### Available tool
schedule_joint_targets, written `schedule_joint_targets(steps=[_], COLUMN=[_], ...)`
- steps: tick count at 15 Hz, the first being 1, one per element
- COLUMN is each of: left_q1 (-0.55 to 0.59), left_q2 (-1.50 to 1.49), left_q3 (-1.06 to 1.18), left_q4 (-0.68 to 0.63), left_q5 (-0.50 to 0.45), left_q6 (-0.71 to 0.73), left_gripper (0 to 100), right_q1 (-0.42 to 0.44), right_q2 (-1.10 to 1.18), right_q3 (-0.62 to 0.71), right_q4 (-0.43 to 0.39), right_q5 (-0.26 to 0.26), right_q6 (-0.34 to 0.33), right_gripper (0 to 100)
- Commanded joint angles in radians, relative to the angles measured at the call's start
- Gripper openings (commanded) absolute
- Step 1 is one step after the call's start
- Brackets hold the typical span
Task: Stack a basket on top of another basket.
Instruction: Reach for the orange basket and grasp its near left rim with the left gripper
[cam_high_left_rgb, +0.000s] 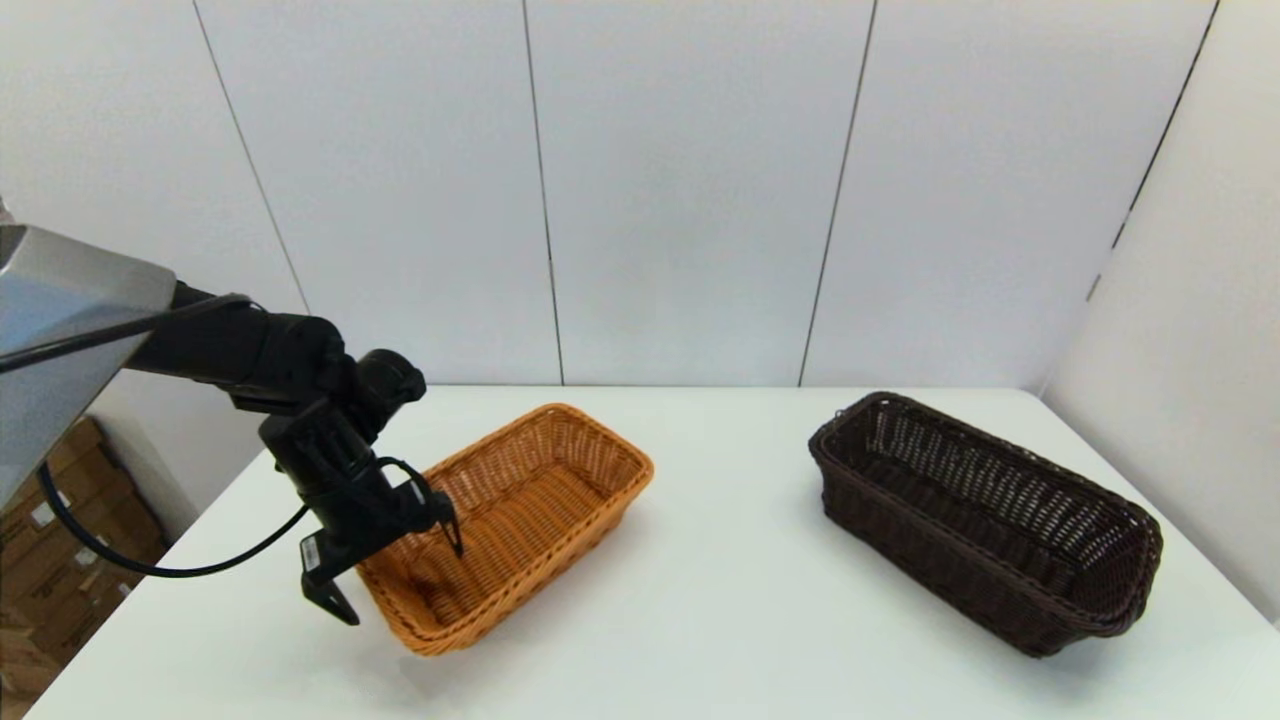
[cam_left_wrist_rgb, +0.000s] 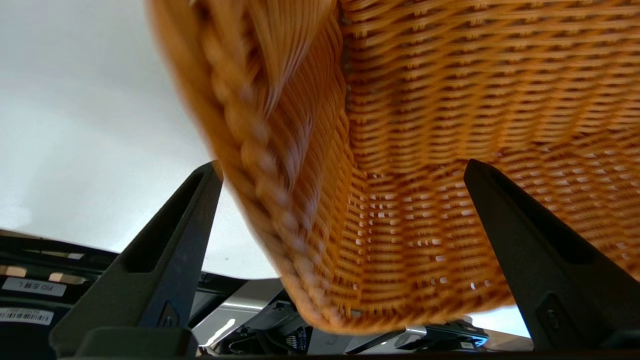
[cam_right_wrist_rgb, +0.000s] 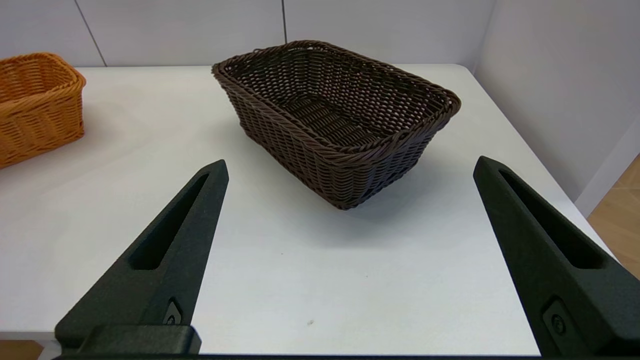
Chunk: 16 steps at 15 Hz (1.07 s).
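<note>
Leftmost, the left gripper (cam_high_left_rgb: 395, 570) hangs at the near left corner of the orange-tan basket (cam_high_left_rgb: 540, 500), its two black fingers spread wide. One finger (cam_left_wrist_rgb: 165, 260) is outside the braided rim and the other (cam_left_wrist_rgb: 540, 250) is inside against the woven wall, so the rim corner runs between them — whether either finger touches the wicker cannot be told. The basket stands on the white table (cam_high_left_rgb: 720, 600), left of centre and turned at an angle, and the part of its inside that shows holds nothing. Its near left corner is partly hidden behind the gripper in the head view.

Well apart to the right stands the dark brown basket (cam_high_left_rgb: 985, 520), also on the table and angled, deeper and a little larger. It too holds nothing. Its open-weave sides let the pale table show through.

From the right wrist view, the right gripper (cam_right_wrist_rgb: 350, 170) hovers at the near side of the table, short of the dark basket, fingers wide apart and holding nothing — the arm itself is out of the head view. Only one end of the orange-tan basket shows at that picture's edge.
</note>
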Motion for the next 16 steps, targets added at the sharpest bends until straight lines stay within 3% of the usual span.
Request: schedule_joint_targets(steps=[1, 7, 8, 16], left_q1=[-0.002, -0.002, -0.002, -0.001], left_q2=[0.063, 0.086, 0.083, 0.07], left_q3=[0.0, -0.003, -0.003, -0.007], left_q4=[-0.009, -0.029, -0.029, -0.04], left_q5=[-0.001, 0.007, 0.008, -0.001], left_q6=[-0.004, -0.004, -0.004, -0.001], left_gripper=[100, 100, 0, 0], right_q1=[0.0, 0.0, 0.0, 0.0], right_q2=[0.0, 0.0, 0.0, 0.0], right_q3=[0.0, 0.0, 0.0, 0.0], right_q4=[0.0, 0.0, 0.0, 0.0], right_q5=[0.0, 0.0, 0.0, 0.0], right_q6=[0.0, 0.0, 0.0, 0.0], right_gripper=[100, 100, 100, 100])
